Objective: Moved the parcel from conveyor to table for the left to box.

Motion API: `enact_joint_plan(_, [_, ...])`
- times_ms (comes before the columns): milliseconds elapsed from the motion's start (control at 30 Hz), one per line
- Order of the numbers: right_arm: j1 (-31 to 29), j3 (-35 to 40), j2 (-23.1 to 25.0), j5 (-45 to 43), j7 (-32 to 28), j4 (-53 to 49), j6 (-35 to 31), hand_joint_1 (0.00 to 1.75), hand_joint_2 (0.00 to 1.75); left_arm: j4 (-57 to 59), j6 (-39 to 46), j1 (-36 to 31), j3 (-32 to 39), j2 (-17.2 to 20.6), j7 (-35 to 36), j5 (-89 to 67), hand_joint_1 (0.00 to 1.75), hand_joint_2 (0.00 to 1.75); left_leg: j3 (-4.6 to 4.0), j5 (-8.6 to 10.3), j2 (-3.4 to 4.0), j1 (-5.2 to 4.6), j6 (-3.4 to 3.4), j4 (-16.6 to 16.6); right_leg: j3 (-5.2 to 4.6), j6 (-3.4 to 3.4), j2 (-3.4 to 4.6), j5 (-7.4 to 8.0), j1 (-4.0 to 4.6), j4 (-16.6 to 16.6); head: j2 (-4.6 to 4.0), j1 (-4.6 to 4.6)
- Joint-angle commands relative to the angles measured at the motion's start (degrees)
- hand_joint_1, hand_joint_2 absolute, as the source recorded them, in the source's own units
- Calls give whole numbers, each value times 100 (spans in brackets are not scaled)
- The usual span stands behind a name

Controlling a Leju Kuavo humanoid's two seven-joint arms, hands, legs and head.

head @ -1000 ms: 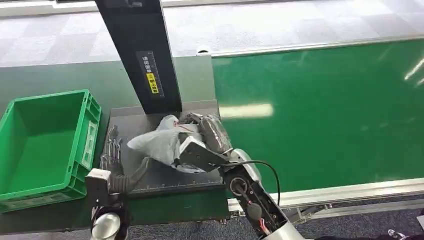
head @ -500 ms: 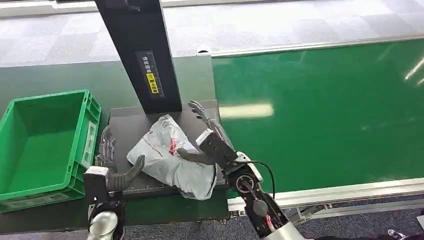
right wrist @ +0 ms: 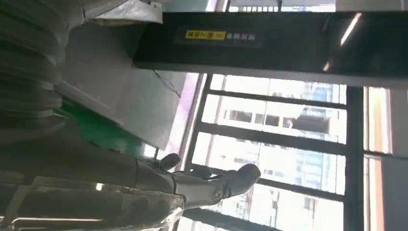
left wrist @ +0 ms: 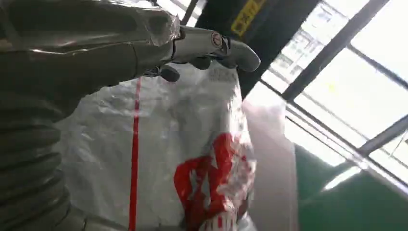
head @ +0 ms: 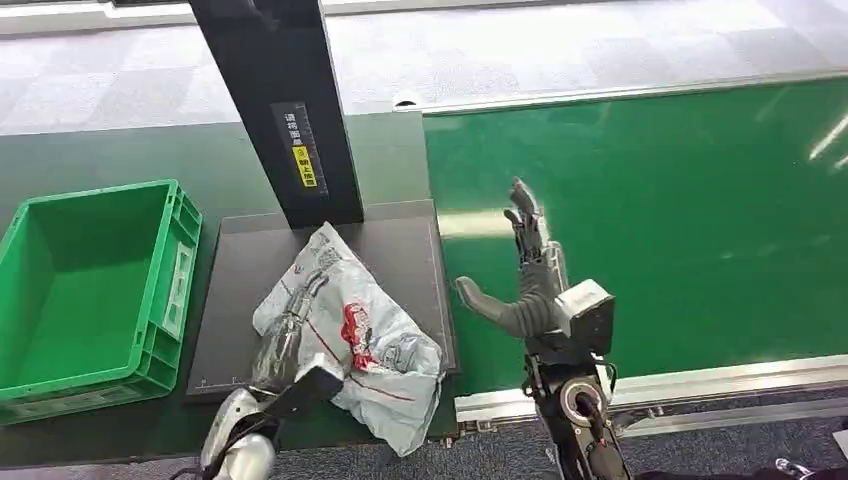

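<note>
Parcel (head: 350, 335), white poly bag w/ red print, lay crumpled on dark table pad (head: 400, 245), one corner hanging off the near edge. Left hand (head: 285, 335) rested fingers flat on it, no obvious grip. Right hand (head: 530, 280) hung over green conveyor (head: 680, 220), fingers spread, holding nothing. Green box (head: 90, 290) sat just left of pad.

left hand (head: 285, 340) – over parcel (head: 365, 335) | grip unclear

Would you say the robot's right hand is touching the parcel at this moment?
Apart. The head view shows the right hand raised over the green conveyor, with bare dark table between it and the parcel.
</note>
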Motion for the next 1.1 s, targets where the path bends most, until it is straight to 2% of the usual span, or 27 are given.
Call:
enact_joint_plan(33, [365, -681, -155, 23, -98, -623, 70, 0, 175, 2102, 31, -825, -868, 231, 636, -1554, 0, 175, 12, 7, -20, -3, 1, -13, 20, -3, -30, -2, -2, -10, 0, -2])
enact_joint_plan(233, [459, -774, -150, 9, -146, -681, 69, 0, 175, 2730, 55, -1068, -814, 192, 673, -1859, 0, 175, 30, 7, -11, -3, 3, -14, 41, -2, -22, 4, -1, -14, 0, 0])
enact_joint_plan(333, [541, -901, -110, 15, -154, -687, -9, 0, 175, 3446, 92, -1413, -843, 141, 635, -1959, 0, 175, 53, 7, -16, -4, 1, -15, 67, -3, -27, 0, -2, -14, 0, -2])
enact_joint_plan(367, [563, -943, -99, 20, -158, -690, -15, 0, 175, 3644, 177, -1517, -827, 118, 572, -1932, 31, 175, 59, 5, -23, -5, 1, -11, 74, 0, -31, -5, -4, -11, 0, 0])
enact_joint_plan(567, [569, -946, -102, 20, -159, -689, -15, 0, 175, 3648, 173, -1533, -823, 122, 572, -1932, 31, 175, 81, 8, -27, -10, 6, -10, 108, -1, -36, -1, -8, -8, 0, -2])
enact_joint_plan(600, [569, -946, -102, 20, -159, -689, -15, 0, 175, 3648, 173, -1533, -823, 122, 572, -1932, 31, 175, 40, 39, -9, -4, 5, -30, 65, -6, -28, 35, -2, -32, 0, 0])
enact_joint_plan(767, [569, -946, -102, 20, -159, -689, -15, 0, 175, 3648, 173, -1533, -823, 122, 572, -1932, 31, 175, 110, -8, -29, -9, 14, 5, 137, -3, -38, -6, -8, 8, 0, 0])
enact_joint_plan(800, [565, -944, -91, 26, -160, -698, -23, 0, 175, 3645, 188, -1530, -838, 118, 553, -1940, 175, 175, 91, 9, -21, -8, 14, -2, 117, -5, -34, 11, -7, -1, 0, -2])
enact_joint_plan(867, [619, -998, -64, 43, -162, -728, -46, 0, 175, 3546, 390, -1492, -760, 122, 447, -1850, 175, 175, 125, -9, -32, -9, 8, 7, 146, -1, -41, -16, -8, 9, 0, -2])
enact_joint_plan(900, [670, -1024, -60, 44, -164, -758, -48, 0, 175, 3381, 553, -1435, -696, 136, 419, -1789, 175, 175, 88, 6, -19, -7, 8, 2, 111, -4, -32, 3, -6, 1, 0, 0])
enact_joint_plan(967, [729, -1058, -57, 48, -168, -785, -54, 0, 175, 3042, 675, -1352, -619, 185, 398, -1678, 175, 175, 123, 1, -27, -8, 1, -1, 147, -4, -37, -12, -7, 0, 0, -2])
enact_joint_plan(1000, [765, -1085, -53, 50, -175, -810, -73, 0, 175, 2753, 721, -1282, -539, 214, 380, -1552, 175, 175, 101, 12, -15, -6, 1, -12, 122, -8, -31, 3, -4, -12, 0, 0])
enact_joint_plan(1067, [810, -1109, -56, 38, -185, -834, -112, 0, 175, 2404, 825, -1225, -439, 257, 366, -1401, 175, 175, 141, -11, -22, -6, -1, -4, 164, -6, -33, -19, -4, -2, 0, -2])
enact_joint_plan(1100, [857, -1114, -74, 24, -197, -855, -145, 0, 175, 2150, 875, -1185, -371, 292, 336, -1255, 175, 175, 98, 9, 1, -1, -1, -25, 118, -12, -21, 7, 2, -28, 0, 0])
